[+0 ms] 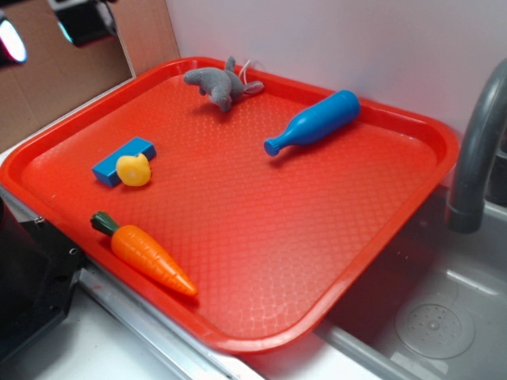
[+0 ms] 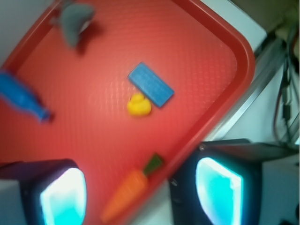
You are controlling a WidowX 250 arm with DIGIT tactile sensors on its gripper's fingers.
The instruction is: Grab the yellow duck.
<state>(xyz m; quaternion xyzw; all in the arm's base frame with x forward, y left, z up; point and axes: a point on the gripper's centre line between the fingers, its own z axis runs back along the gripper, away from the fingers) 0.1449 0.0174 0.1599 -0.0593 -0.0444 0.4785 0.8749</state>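
Carrot sits lower left on red tray. Yellow duck touches blue block, mid-frame in wrist view, above and between my pincer fingers, which stand apart, high over tray. Duck lies ahead; descend onto it.

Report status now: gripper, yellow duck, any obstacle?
Gripper open, high above tray. Yellow duck untouched, against blue block. Nothing blocking.
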